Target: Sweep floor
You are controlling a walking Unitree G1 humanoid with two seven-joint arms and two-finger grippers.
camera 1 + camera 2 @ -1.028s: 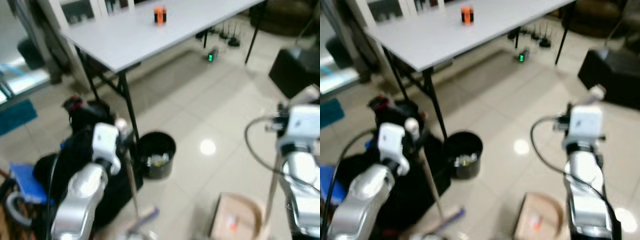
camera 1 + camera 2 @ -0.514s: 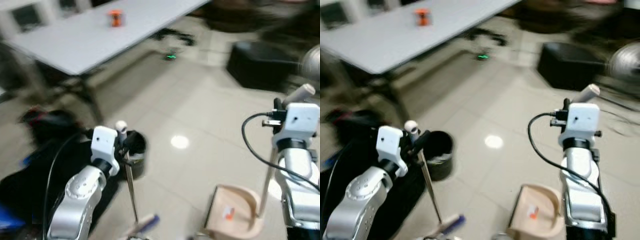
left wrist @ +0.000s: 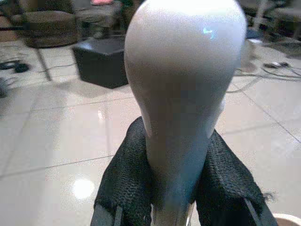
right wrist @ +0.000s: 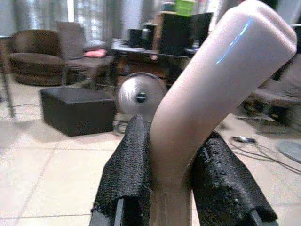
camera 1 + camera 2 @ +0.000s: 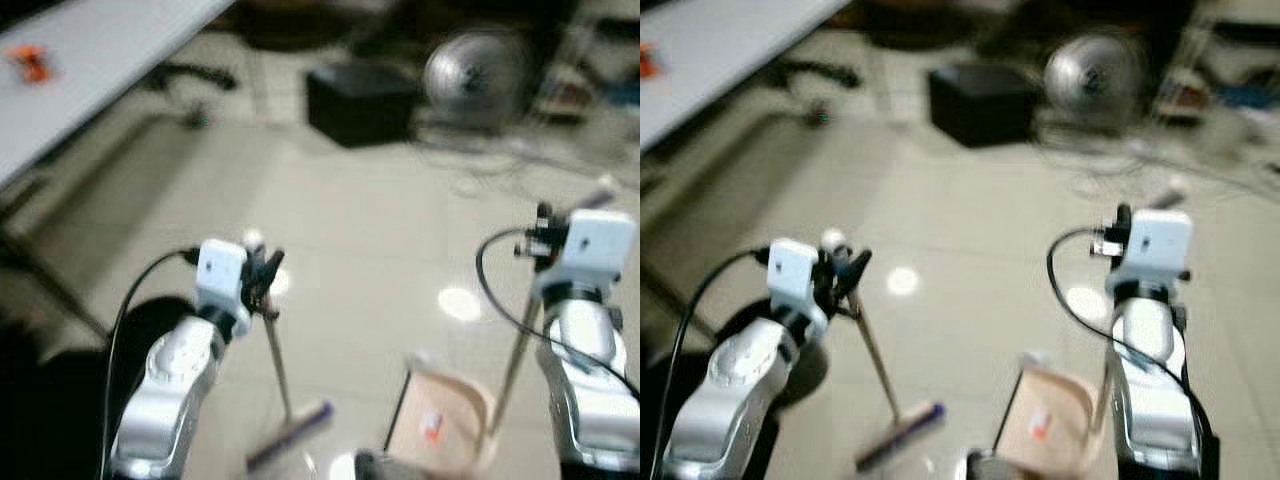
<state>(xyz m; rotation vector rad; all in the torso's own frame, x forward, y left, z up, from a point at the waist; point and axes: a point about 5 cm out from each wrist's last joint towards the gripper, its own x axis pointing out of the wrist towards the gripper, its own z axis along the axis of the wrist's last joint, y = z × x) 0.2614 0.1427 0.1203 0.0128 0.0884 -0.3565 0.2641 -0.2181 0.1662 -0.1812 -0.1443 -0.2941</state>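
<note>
L tool (image 3: 171,188): clamped on broom handle (image 3: 181,94), just under its rounded top; fingers (image 3: 123,183) tight on both sides.
R tool (image 4: 171,183): clamped on dustpan handle (image 4: 211,89), near its bent top.
Broom (image 5: 277,360): shaft slants down to head (image 5: 290,435) resting on floor (image 5: 370,260), in front of robot.
Dustpan (image 5: 440,425): on floor just R of broom head, small orange-white scrap inside.
Step (est.): carrying both tools across room, views blurred; no sweeping stroke underway.
Next (est.): spot debris, set pan flat beside it, draw broom head toward pan mouth.

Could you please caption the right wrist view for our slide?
Right gripper shut on the dustpan handle, a fan beyond.
</note>
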